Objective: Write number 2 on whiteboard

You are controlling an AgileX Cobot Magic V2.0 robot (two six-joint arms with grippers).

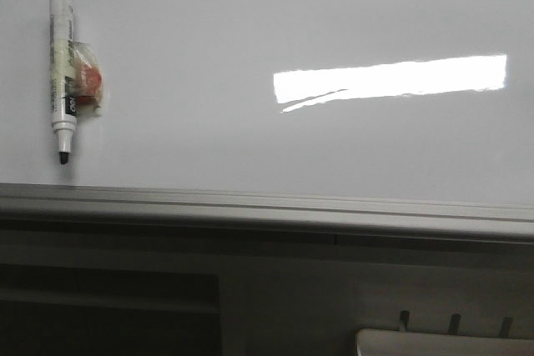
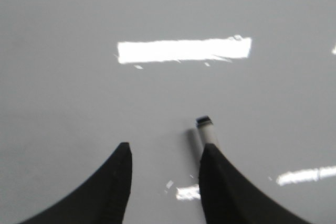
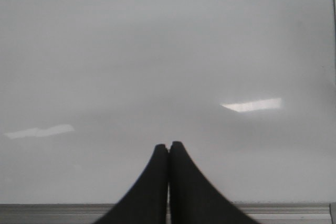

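Note:
The whiteboard (image 1: 250,39) fills the front view, glossy and pale, and no gripper shows there. A white marker (image 1: 62,64) with a black tip lies on it at the far left, tip towards the rail. A small clear and orange piece (image 1: 89,81) sits against its side. The number 2 is out of view. In the left wrist view my left gripper (image 2: 166,146) stands open over the whiteboard (image 2: 79,103). The marker's end (image 2: 206,128) peeks out past one finger, outside the gap. My right gripper (image 3: 168,144) is shut on nothing above the whiteboard (image 3: 157,51).
A grey metal rail (image 1: 267,206) runs along the board's near edge and also shows as the rail (image 3: 52,211) under the right fingers. Below it are dark cabinet fronts (image 1: 108,306) and a pale object with pegs (image 1: 442,341). A bright light reflection (image 1: 392,79) lies on the board.

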